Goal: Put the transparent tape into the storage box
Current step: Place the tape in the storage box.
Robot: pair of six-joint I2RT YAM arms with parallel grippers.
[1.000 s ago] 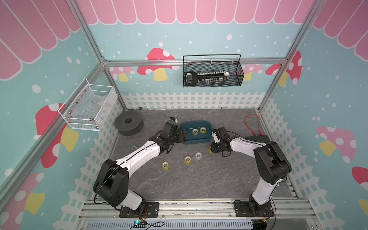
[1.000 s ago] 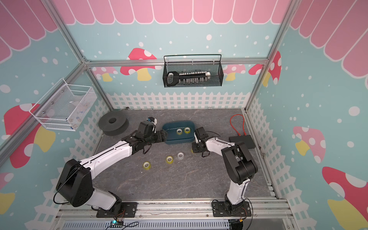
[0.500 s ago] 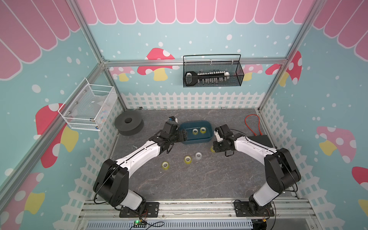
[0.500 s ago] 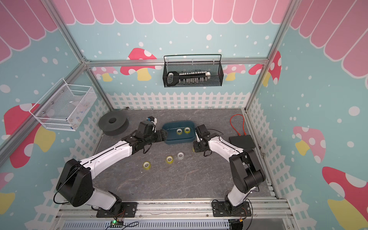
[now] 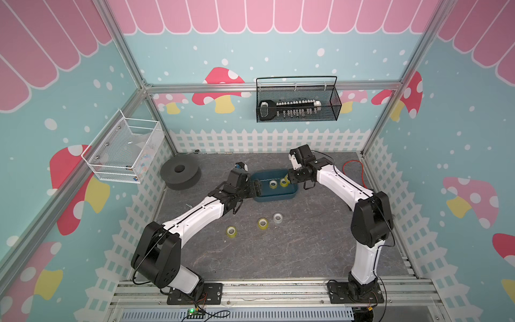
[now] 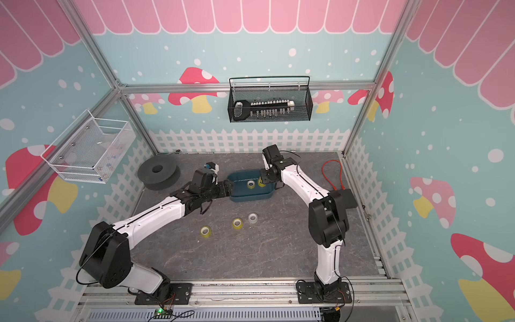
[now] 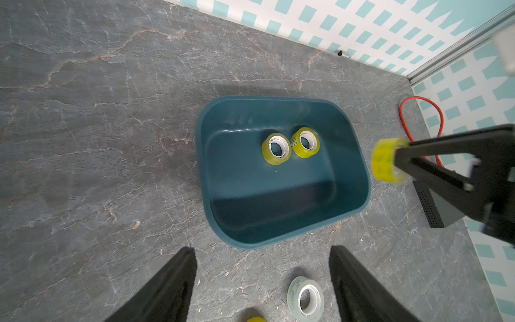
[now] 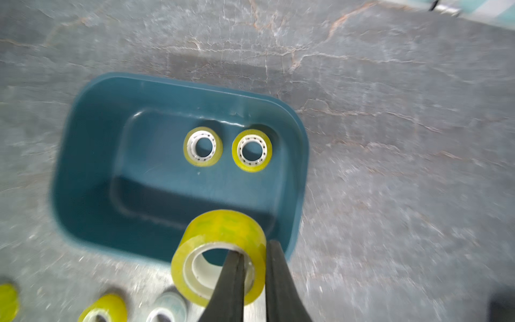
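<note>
One tape roll (image 8: 220,234) is clamped in the right gripper (image 8: 254,248), over the rim of the one storage box (image 8: 92,133). Two rolls (image 8: 203,147) (image 8: 251,150) are seen inside, beyond its tips; three rolls (image 5: 231,232) (image 5: 262,223) (image 5: 277,218) on the table (image 5: 278,256), on the near side of both grippers. The left gripper (image 7: 263,251) is held apart, empty.

Teal box (image 8: 92,156); each yellow roll (image 8: 223,225) white-cored; one clear roll (image 7: 294,292); grey veined table (image 7: 97,125); black mesh basket (image 5: 331,108) at twelve o'clock.

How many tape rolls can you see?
6. Two yellow rolls lie in the storage box; the right gripper holds one yellow roll by the box's rim; two yellow rolls and one clear roll sit on the table. None seems hidden.
</note>
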